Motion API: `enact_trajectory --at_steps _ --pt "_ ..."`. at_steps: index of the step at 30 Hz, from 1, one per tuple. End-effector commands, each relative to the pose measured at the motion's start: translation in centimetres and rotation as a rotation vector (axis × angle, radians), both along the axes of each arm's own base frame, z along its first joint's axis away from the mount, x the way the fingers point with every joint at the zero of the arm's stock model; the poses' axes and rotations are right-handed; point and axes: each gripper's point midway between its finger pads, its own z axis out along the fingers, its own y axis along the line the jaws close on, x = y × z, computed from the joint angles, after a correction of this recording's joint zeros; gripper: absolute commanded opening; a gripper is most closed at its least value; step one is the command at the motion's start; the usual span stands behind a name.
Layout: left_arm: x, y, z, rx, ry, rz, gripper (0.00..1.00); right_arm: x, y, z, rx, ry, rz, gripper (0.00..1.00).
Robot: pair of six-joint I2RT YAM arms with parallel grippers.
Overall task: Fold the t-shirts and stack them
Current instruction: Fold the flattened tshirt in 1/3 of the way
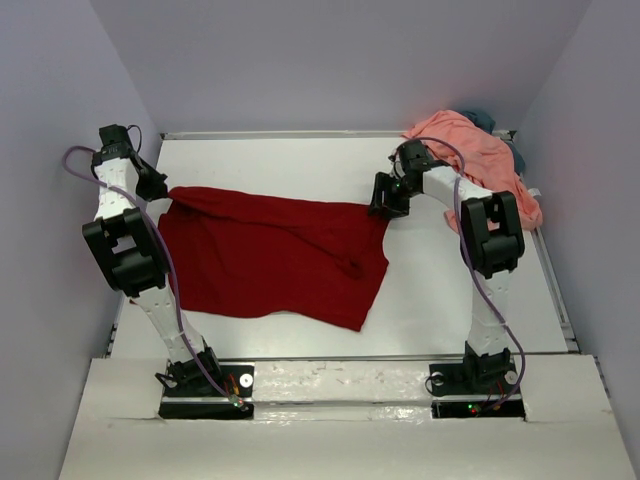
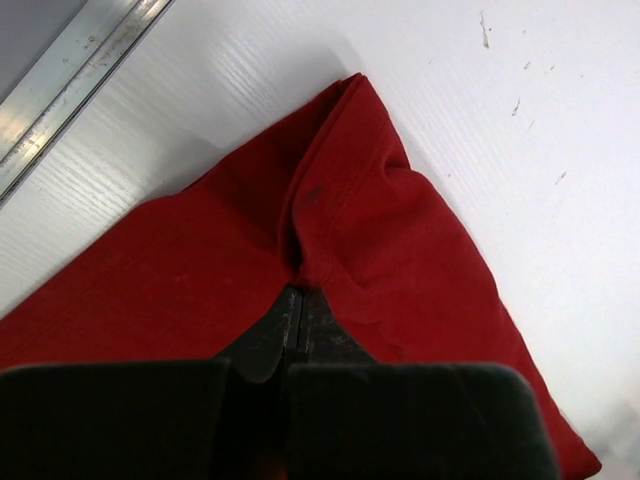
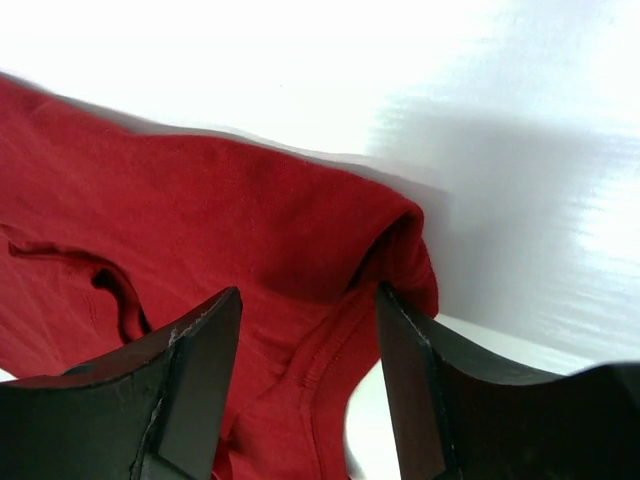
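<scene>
The dark red t-shirt (image 1: pixel 270 255) lies spread across the middle of the white table. My left gripper (image 1: pixel 155 187) is shut on its far left corner; in the left wrist view the jaws (image 2: pixel 296 290) pinch a fold of the red cloth (image 2: pixel 380 230). My right gripper (image 1: pixel 385 205) is open at the shirt's far right corner, its fingers (image 3: pixel 200 370) on either side of a red hem fold (image 3: pixel 340 330). The salmon pink t-shirt (image 1: pixel 475 155) lies bunched at the far right corner. A bit of the slate blue-grey t-shirt (image 1: pixel 480 117) shows behind it.
A metal rail (image 1: pixel 285 133) runs along the table's far edge and another rail (image 1: pixel 555 280) along the right. Lilac walls enclose the table on three sides. The arm bases (image 1: pixel 205 385) stand at the near edge.
</scene>
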Motion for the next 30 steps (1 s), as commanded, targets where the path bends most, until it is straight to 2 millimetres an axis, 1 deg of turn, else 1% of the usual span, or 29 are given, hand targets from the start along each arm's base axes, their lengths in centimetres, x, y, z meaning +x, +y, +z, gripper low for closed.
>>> enact_trajectory --at_steps 1,3,4,5,7,8,9,10,11,13,14,15,16,18,19,20,21,23,24,25,27,28,30 --pt "-0.8 0.7 2.9 0.048 -0.044 -0.003 0.0 2.0 -0.3 0.3 -0.006 -0.045 -0.013 0.62" --pt "-1.0 0.7 2.8 0.055 -0.038 -0.005 0.0 2.2 -0.2 0.1 -0.008 -0.048 -0.011 0.61" --pt "-1.1 0.8 2.7 0.06 -0.036 -0.005 0.0 2.5 -0.7 0.1 -0.01 -0.049 -0.02 0.61" --pt "-1.2 0.8 2.6 0.062 -0.032 -0.005 0.0 2.6 -0.7 0.1 -0.011 -0.052 -0.018 0.59" --pt "-1.4 0.8 2.3 0.062 -0.022 -0.006 0.0 2.9 -0.6 -0.2 -0.014 -0.051 -0.014 0.53" --pt "-1.4 0.8 2.3 0.063 -0.025 -0.005 0.0 3.1 -1.0 -0.2 -0.013 -0.05 -0.021 0.48" --pt "-1.7 0.6 1.9 0.057 -0.016 -0.008 0.0 3.2 -1.0 -0.2 -0.015 -0.05 -0.022 0.47" --pt "-1.7 0.6 1.7 0.054 -0.021 -0.009 0.0 3.3 -1.0 -0.2 -0.016 -0.05 -0.022 0.43" --pt "-1.7 0.5 1.7 0.051 -0.023 -0.009 0.0 3.8 -1.5 -0.2 -0.017 -0.055 -0.033 0.42" --pt "-2.0 0.2 1.1 0.04 -0.018 -0.011 0.0 4.1 -1.5 -0.2 -0.021 -0.057 -0.028 0.4" --pt "-2.1 0.1 1.0 0.037 -0.016 -0.014 0.0 4.7 -2.1 -0.2 -0.024 -0.061 -0.041 0.39" --pt "-2.2 0.2 0.9 0.039 -0.015 -0.011 0.0 4.9 -2.5 -0.4 -0.027 -0.055 -0.047 0.36" --pt "-2.4 0.0 0.6 0.037 -0.009 -0.012 0.0 5.1 -2.4 -0.3 -0.025 -0.058 -0.043 0.32" --pt "-2.6 0.0 0.4 0.038 -0.002 -0.009 0.0 6.0 -3.2 -0.4 -0.026 -0.06 -0.057 0.28" --pt "-2.7 0.0 0.4 0.039 0.0 -0.009 0.0 6.2 -3.2 -0.5 -0.024 -0.06 -0.057 0.24" --pt "-2.7 0.1 0.3 0.042 0.001 -0.009 0.0 6.4 -3.2 -0.5 -0.025 -0.058 -0.056 0.23" --pt "-2.7 0.1 0.3 0.044 0.004 -0.007 0.0 7.1 -3.7 -0.5 -0.026 -0.066 -0.069 0.23" --pt "-2.7 0.2 0.2 0.045 0.005 -0.007 0.0 7.5 -3.6 -0.5 -0.027 -0.068 -0.07 0.23" --pt "-2.7 0.2 0.2 0.043 0.005 -0.005 0.0 7.9 -4.2 -0.6 -0.029 -0.069 -0.081 0.23" --pt "-2.7 0.1 0.2 0.043 0.005 -0.006 0.0 8.5 -4.1 -0.5 -0.028 -0.08 -0.082 0.23" --pt "-2.7 0.0 0.1 0.039 0.005 -0.005 0.0 8.9 -4.1 -0.6 -0.031 -0.08 -0.082 0.23" --pt "-2.6 0.0 0.1 0.04 0.004 -0.004 0.0 9.5 -4.6 -0.6 -0.033 -0.085 -0.091 0.23" --pt "-2.6 -0.1 0.0 0.037 0.005 -0.003 0.0 9.9 -4.6 -0.7 -0.035 -0.091 -0.091 0.23"
